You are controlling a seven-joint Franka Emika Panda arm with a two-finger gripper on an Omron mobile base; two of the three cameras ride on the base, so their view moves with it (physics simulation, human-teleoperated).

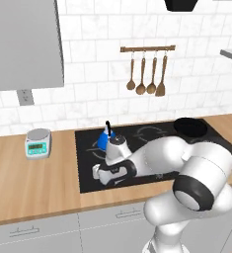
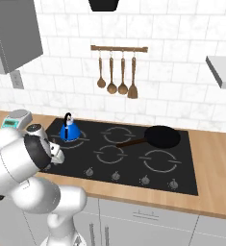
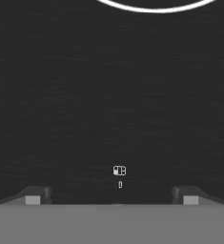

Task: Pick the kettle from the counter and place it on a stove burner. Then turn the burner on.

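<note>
Already the kettle stands on the stove burner at the cooktop's back left, off the counter, so the placing looks done. It sits beyond the pincer, which hangs low over bare black glass, jaws wide and empty. The knobs lie to the pincer's right, so I judge switching on remains.

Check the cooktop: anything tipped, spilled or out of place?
Nothing stands out. The kettle stands upright on the rear-left stove burner, the black pan lies flat at the rear right, and the kitchen scale sits level on the counter. No spills show.
</note>
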